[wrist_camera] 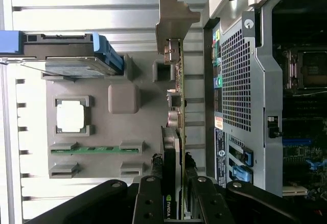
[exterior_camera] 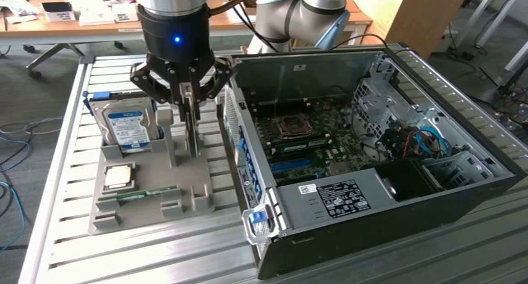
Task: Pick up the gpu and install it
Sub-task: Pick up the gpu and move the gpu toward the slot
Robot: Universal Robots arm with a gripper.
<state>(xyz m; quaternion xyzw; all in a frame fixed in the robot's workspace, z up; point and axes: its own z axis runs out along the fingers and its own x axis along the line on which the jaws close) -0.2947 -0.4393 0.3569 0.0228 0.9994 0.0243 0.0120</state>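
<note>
Gripping the gpu upright at the grey tray in the exterior view's upper left, the gripper is performing the pick-up step, fingers clamped on the card, installation not yet done.

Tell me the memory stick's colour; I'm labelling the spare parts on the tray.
Green. The memory stick shows best in the wrist view.

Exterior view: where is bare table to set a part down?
Free: silver slatted table on the camera side of the grey parts tray, and the strip on the exterior view's left of it. Crowded: the tray's other edge, where the gripper holds the dark flat gpu beside the open black computer case.
</note>
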